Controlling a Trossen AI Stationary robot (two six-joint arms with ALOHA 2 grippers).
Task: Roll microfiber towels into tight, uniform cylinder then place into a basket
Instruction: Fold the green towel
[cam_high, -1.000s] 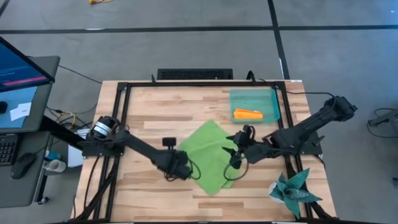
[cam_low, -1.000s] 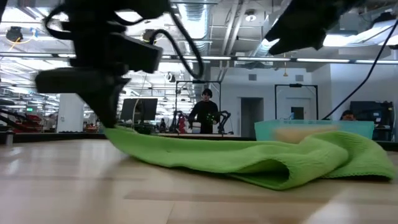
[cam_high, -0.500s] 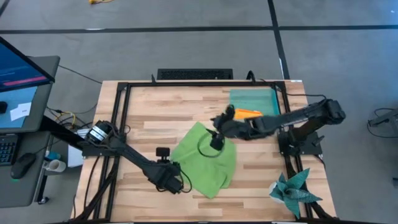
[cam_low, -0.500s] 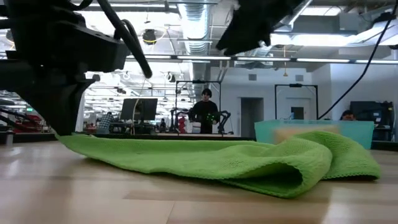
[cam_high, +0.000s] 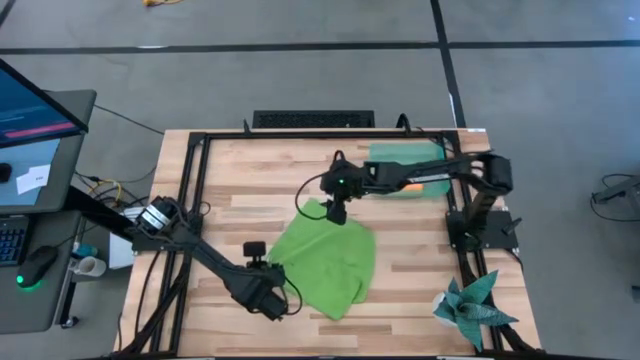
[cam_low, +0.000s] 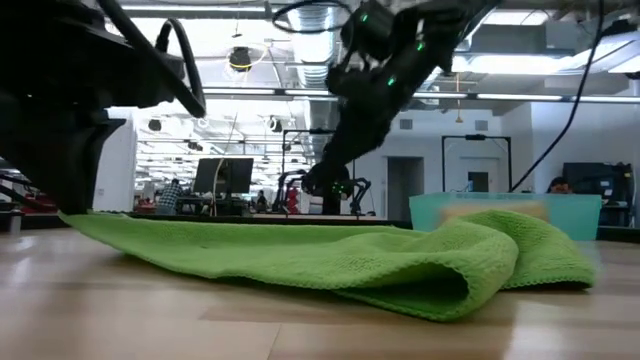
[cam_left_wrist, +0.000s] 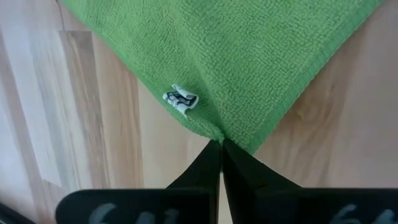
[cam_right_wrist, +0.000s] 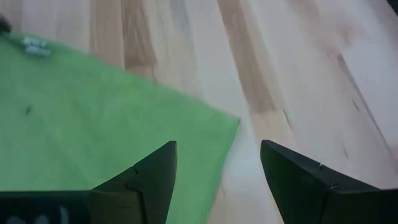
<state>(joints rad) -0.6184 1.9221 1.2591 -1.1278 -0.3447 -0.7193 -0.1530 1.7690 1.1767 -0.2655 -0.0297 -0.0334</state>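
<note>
here the left gripper (cam_high: 272, 303) pinches the near-left corner of the soft lime green microfiber towel (cam_high: 328, 262), while the right gripper (cam_high: 337, 212), fingers apart, hovers over its far corner.

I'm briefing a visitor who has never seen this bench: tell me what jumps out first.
The lime green towel lies spread and rumpled mid-table, its near-left corner pinched in the shut left claw. The right claw hovers open over the towel's far corner. At the far right, the teal basket holds a rolled orange towel, and a dark teal spiky potted plant sits at the near-right corner.
</note>
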